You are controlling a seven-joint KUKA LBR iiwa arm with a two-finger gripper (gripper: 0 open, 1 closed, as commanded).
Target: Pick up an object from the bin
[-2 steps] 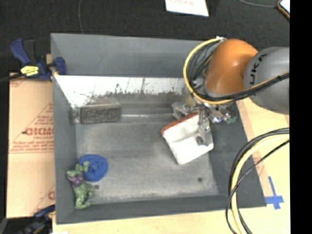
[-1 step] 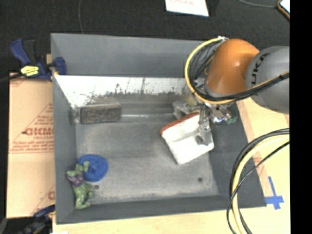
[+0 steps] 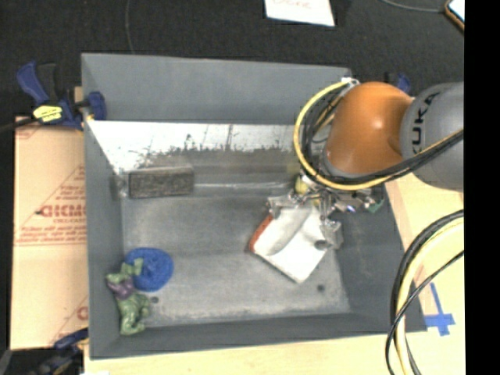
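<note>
My gripper [image 3: 316,212] hangs below the orange wrist cover at the right side of the bin, low over a white flat packet [image 3: 293,256] with a red-orange edge on its left. The packet lies tilted on the bin floor, right of the middle. Its upper part is hidden by the gripper's metal parts, which sit right on or just above it. I cannot make out whether the packet is gripped.
A grey rectangular block [image 3: 160,183] lies at the back left against the sloped wall. In the front left corner sit a blue round thing [image 3: 150,268] and a green toy figure [image 3: 131,303] with purple bits, touching each other. The arm and cables cover the bin's right rim.
</note>
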